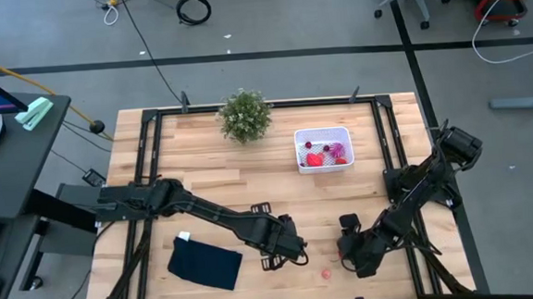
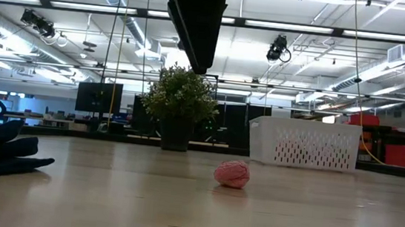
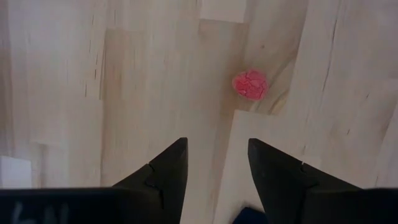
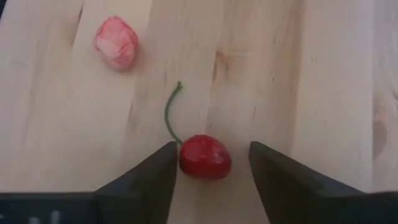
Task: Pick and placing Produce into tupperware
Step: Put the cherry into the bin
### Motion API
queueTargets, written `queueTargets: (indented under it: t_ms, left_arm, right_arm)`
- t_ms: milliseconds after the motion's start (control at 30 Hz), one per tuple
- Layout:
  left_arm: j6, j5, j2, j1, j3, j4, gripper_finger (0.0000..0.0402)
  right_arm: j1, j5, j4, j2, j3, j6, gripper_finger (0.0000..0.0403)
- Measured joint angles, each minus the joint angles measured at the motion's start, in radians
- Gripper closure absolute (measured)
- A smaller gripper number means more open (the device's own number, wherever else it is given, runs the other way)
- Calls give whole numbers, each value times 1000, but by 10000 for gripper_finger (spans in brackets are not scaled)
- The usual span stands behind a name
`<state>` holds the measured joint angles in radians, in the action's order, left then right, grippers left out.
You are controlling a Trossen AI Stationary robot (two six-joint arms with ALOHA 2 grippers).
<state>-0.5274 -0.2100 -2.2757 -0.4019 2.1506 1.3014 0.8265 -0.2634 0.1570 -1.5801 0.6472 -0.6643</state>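
Note:
In the right wrist view a red cherry [image 4: 205,157] with a green stem lies on the wood between the fingers of my open right gripper [image 4: 212,144], close to one finger with a gap to the other. A pink raspberry-like fruit [image 4: 116,42] lies beyond it. My left gripper [image 3: 216,144] is open above the table, with the same pink fruit [image 3: 250,84] ahead of its fingers. From above, both grippers [image 1: 296,250] [image 1: 347,249] hover near the table's near edge, the pink fruit [image 1: 326,273] between them. The white basket [image 1: 323,149] holds red fruits and a purple piece.
A bushy green potted plant [image 1: 245,116] stands near the far edge, left of the basket. A dark blue folded cloth [image 1: 205,262] lies by the near edge, left of my left gripper. Black frame rails [image 1: 391,142] run along the table's sides. Bare wood lies mid-table.

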Motion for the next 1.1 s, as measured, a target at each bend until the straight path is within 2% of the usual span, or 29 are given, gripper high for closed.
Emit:
queueTargets:
  t_ms: [367,600,867,1100]
  left_arm:
    - [12,0,0,0,0,0,230]
    - [68,0,0,5,0,0,232]
    - [68,0,0,26,0,0,234]
    - [68,1,0,46,0,-11,236]
  right_arm:
    - [-6,-42,-4,25,0,11,302]
    - [-52,-106,31,134,0,68,303]
    - [-172,-362,271,337,0,240,299]
    - [-389,-593,355,513,0,201,297]
